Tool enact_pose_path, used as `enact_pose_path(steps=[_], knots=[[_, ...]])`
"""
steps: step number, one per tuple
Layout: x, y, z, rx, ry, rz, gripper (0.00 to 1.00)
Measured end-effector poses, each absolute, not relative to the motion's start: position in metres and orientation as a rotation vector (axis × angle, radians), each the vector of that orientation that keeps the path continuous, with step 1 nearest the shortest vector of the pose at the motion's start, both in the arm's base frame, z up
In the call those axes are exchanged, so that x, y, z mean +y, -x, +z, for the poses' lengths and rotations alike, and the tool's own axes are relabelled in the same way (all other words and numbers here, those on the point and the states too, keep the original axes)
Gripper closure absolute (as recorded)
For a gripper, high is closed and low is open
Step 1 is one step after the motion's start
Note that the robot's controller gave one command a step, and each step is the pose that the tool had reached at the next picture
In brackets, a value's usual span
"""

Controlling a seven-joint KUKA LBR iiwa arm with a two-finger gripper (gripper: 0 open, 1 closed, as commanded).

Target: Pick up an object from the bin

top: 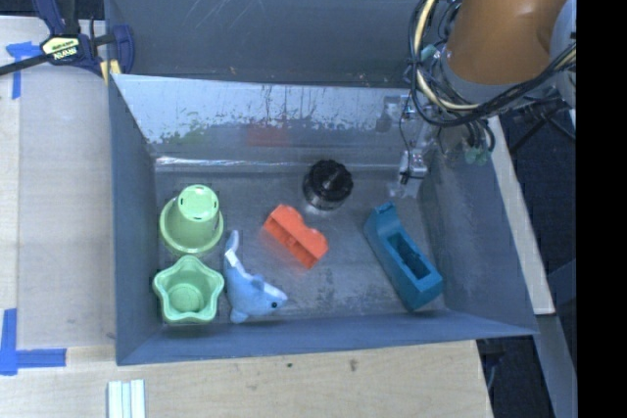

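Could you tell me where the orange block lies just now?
In the camera view the orange block lies mid-floor, between the blue toy dolphin and the long blue block.

The grey metal bin is lit evenly and fairly brightly from above. A pale band of glare is spread across its sloping far wall, and a dull sheen is carried onto the floor below. Short, soft shadows are cast beside the things lying there. A broad highlight is seen on the arm's orange cover; the far surroundings are left dark.
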State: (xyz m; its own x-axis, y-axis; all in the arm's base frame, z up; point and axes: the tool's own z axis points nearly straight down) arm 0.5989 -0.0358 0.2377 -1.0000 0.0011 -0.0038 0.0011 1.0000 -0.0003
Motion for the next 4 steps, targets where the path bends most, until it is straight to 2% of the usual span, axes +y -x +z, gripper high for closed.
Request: enact_pose_path(steps=[2, 3, 4], knots=[[0.012, -0.600, 0.160, 3.142, 0.019, 0.000, 0.00], [0.005, -0.603, 0.140, 3.130, -0.100, 0.003, 0.00], [0.002, -0.606, 0.117, 3.136, 0.054, -0.002, 0.00]])
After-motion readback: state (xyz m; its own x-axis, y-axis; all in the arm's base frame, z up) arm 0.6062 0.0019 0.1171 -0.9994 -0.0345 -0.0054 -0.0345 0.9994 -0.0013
